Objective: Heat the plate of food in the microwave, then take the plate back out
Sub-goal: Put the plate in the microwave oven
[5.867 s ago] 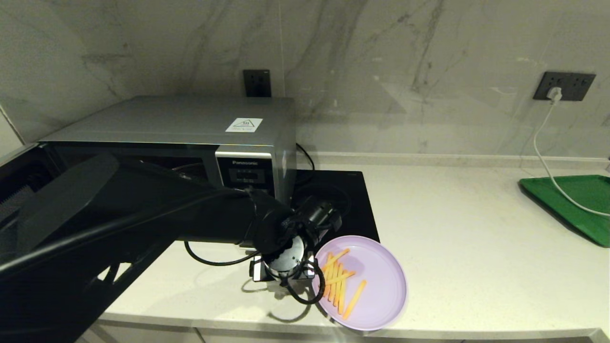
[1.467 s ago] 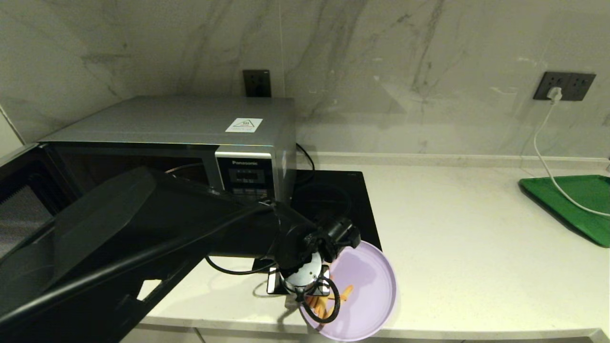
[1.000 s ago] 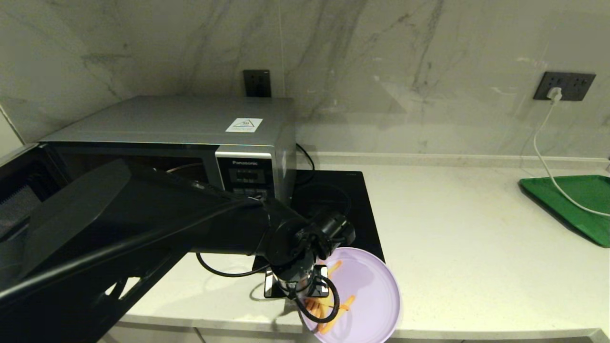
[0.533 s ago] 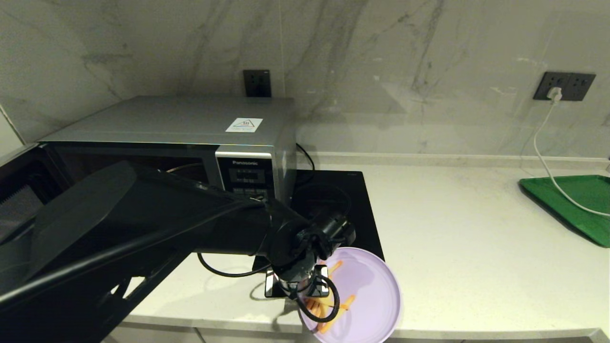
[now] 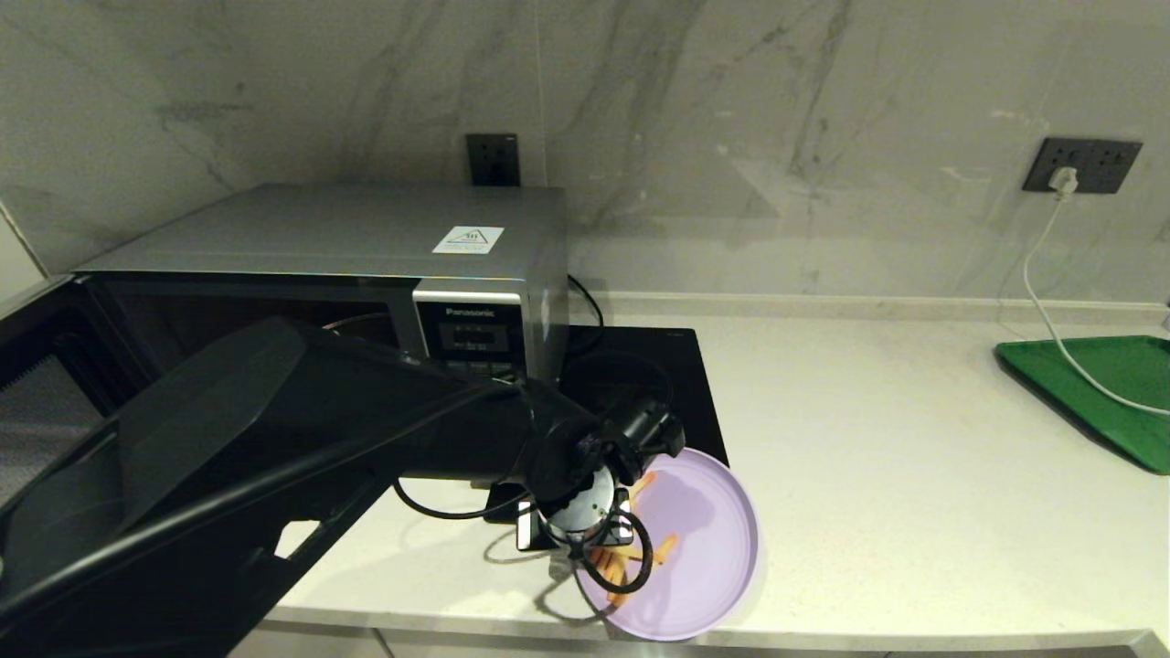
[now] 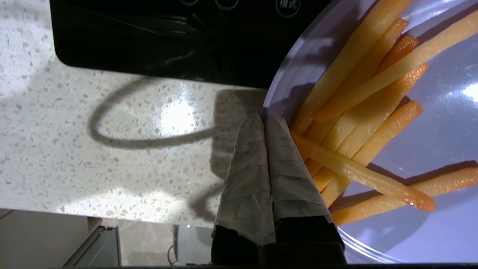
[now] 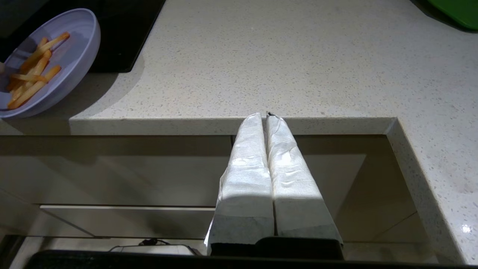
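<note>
The lilac plate [image 5: 704, 539] is tilted over the counter's front edge, beside the hob corner. Its fries [image 5: 631, 557] are bunched against the low side, by the wrist. My left gripper [image 6: 264, 121] is shut on the plate's rim [image 6: 276, 93], with the fries [image 6: 358, 112] touching one finger. In the head view the wrist hides the fingers. The silver microwave [image 5: 366, 238] stands at the back left, its door [image 5: 46, 366] swung open to the left. My right gripper [image 7: 264, 116] is shut and empty, parked below the counter's front edge; the plate [image 7: 71, 48] shows far off in its view.
A flat black induction hob [image 5: 676, 384] lies right of the microwave, just behind the plate. A green tray [image 5: 1097, 384] sits at the far right with a white cable [image 5: 1042, 302] running onto it from a wall socket. My left arm crosses in front of the microwave opening.
The plate lay flat on the counter at first; now it is held up and tilted, fries slid toward the gripper. In the last half second arm and plate rose slightly toward the hob.
</note>
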### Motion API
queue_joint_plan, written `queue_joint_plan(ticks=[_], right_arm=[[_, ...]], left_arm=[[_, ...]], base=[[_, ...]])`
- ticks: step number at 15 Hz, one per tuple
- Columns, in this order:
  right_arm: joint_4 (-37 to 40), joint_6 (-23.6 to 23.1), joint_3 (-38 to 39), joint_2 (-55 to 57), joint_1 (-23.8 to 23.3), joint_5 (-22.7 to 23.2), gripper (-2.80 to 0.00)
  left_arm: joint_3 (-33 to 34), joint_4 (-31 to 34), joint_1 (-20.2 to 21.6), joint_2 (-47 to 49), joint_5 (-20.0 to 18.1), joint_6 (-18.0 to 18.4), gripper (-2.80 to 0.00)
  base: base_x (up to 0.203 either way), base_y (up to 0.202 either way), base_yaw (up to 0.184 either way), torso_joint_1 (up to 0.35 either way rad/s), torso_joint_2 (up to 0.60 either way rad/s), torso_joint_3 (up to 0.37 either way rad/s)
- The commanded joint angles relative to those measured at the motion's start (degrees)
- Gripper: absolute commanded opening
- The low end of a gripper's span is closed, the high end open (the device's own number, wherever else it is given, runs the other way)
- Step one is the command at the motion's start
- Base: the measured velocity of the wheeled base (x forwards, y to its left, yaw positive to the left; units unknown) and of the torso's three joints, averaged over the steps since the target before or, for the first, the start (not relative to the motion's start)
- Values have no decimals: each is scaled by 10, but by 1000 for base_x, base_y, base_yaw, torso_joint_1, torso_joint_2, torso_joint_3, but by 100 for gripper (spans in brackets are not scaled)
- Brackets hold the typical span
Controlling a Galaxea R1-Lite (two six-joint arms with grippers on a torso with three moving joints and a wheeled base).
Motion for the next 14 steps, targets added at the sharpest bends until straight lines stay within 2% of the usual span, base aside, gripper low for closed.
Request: queue_joint_plan(ticks=[1,12,13,14], right_arm=[[1,0,0,0,0,0,-280],[1,0,0,0,0,0,-280],[1,0,0,0,0,0,-280],[1,0,0,0,0,0,-280]], left_arm=[[-9,2,3,8,2,-3,-280],[-6,20,2,-15,0,4,-280],[-7,21,2,-13,1,3,0],[-7,21,2,-12,2,2,0]], base=[[0,0,0,0,0,0],[0,0,0,0,0,0],[0,0,0,0,0,0],[0,0,0,0,0,0]])
